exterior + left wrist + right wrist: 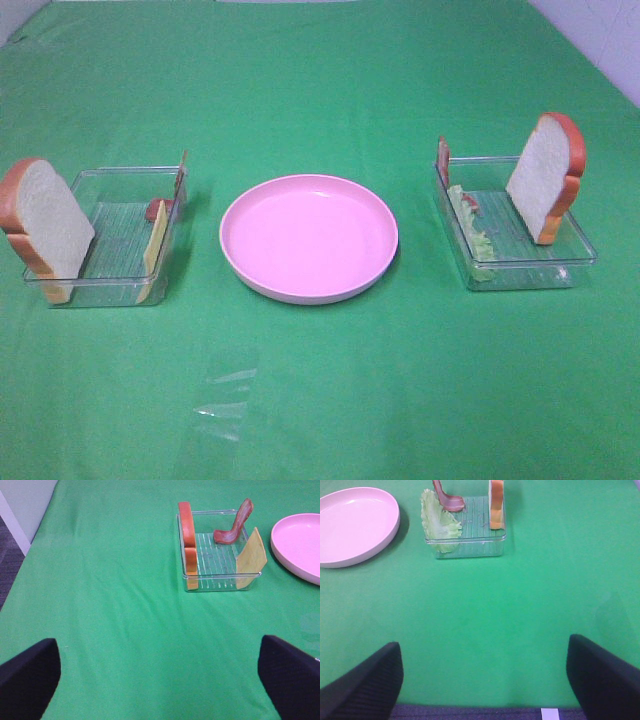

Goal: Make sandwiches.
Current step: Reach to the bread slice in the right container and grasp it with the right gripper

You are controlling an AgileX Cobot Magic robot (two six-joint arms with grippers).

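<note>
Two tools [160, 674] [485, 677], wide apart, empty.

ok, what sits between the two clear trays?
The round pink plate, nothing on it, between the left tray and right tray; the exterior high view shows it.

Green tablecloth [400, 400], pale wall [610, 30] behind

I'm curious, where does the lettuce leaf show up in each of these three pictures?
Exterior high: the lettuce leaf is in the right-hand clear tray, against the wall nearest the pink plate.
Left wrist: not in it.
Right wrist: the lettuce leaf leans at the plate-side end of its tray.
Shared landmark: the pink plate, which also shows in the left wrist and right wrist views.
</note>
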